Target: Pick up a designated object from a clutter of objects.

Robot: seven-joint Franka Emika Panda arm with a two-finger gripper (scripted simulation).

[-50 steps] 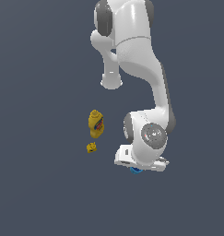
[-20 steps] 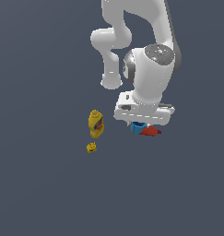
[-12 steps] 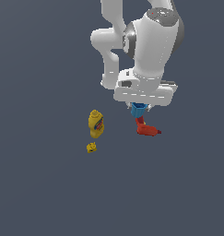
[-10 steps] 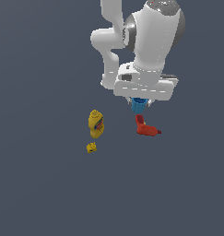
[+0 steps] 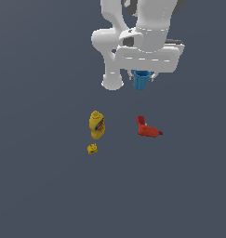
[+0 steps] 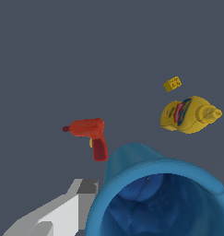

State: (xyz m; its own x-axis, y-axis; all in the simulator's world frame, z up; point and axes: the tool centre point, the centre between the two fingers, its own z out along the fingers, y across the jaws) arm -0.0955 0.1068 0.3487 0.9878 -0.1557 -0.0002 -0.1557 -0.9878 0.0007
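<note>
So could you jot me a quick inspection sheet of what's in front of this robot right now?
Surface: plain dark grey floor, no marks seen.
Job's thing: blue cup held in the air under the robot's hand, well above the other items.
Clutter: mustard bottle, small yellow block beside it, apart; red drill on the exterior view's right, lying on its side.
Gripper: gripper closed on the cup; a grey finger shows by the cup's rim in the wrist view.
Cables: nothing seen.
Surroundings: nothing seen.

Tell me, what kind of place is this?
Likely a computer simulation, not a real room: a featureless grey floor, a flat-shaded white arm, and a blue cup lifted above a mustard bottle and red drill.
</note>
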